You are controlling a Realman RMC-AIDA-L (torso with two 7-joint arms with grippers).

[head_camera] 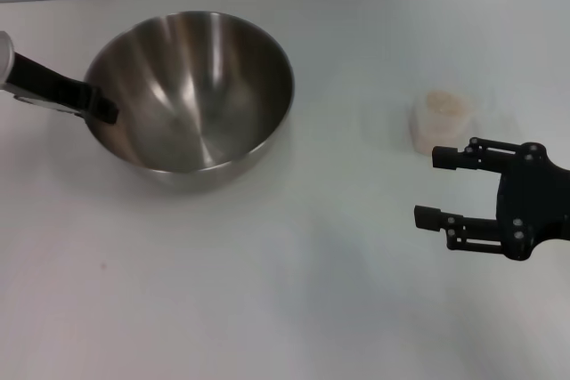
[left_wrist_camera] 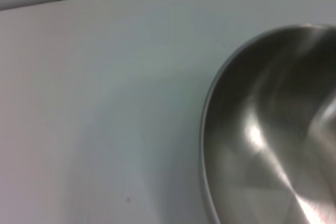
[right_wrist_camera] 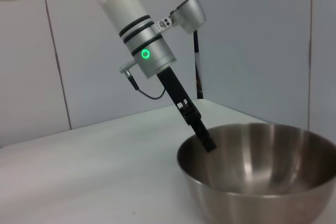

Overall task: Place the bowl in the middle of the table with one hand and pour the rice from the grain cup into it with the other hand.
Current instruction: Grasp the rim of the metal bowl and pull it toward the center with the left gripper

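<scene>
Bowl sits on the counter, left of middle, with the left gripper at its left rim — jaws closing on the rim, one finger inside, as the right wrist view shows. The cup, holding rice, stands well to the right, just beyond the right gripper, whose jaws are spread and hold nothing. Bare counter lies between bowl and cup — and toward the near edge.

black screwed pincer, white arm
</scene>
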